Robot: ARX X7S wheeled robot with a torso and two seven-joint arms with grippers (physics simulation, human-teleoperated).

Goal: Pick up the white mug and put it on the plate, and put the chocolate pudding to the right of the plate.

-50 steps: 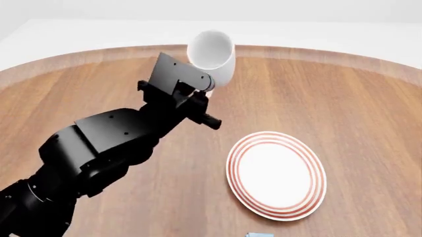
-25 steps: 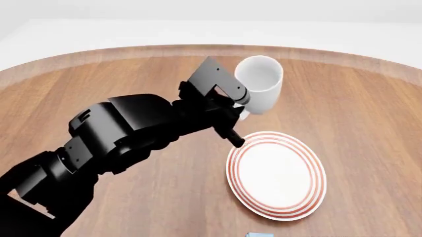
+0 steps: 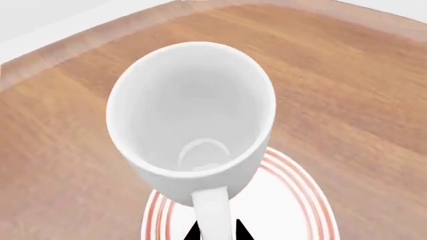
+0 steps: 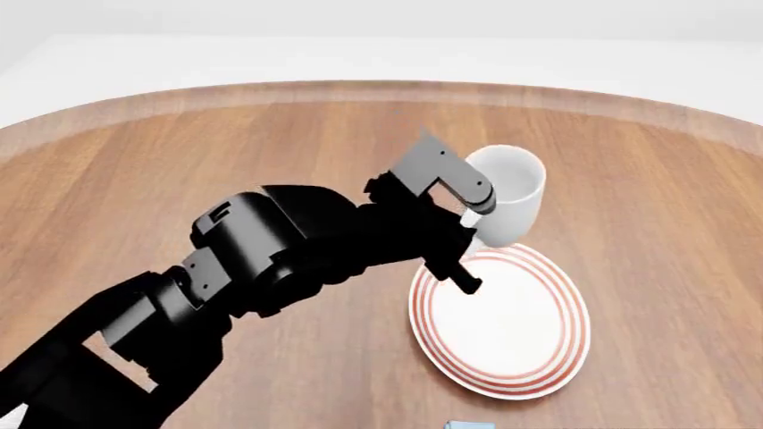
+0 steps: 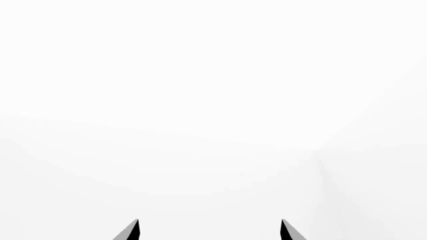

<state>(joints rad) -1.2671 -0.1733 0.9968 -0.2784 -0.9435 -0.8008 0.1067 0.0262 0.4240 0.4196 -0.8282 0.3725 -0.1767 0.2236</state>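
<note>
The white mug (image 4: pixel 510 204) is being held by its handle, pinched in the left gripper (image 3: pixel 215 231), and is being carried above the far edge of the plate (image 4: pixel 501 357). It should be brought over the plate's centre, kept upright, and lowered until the base is seated before the grip is released. The right gripper (image 5: pixel 209 230) is being kept spread, pointed at blank white. Compared with 0.5 s ago, the mug has been shifted nearer and lower. The chocolate pudding (image 4: pixel 470 424) is probably the blue sliver below the plate.

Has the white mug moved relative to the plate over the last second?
Yes. The white mug, held by the left gripper, has travelled rightward and nearer, now over the plate's far rim.
</note>
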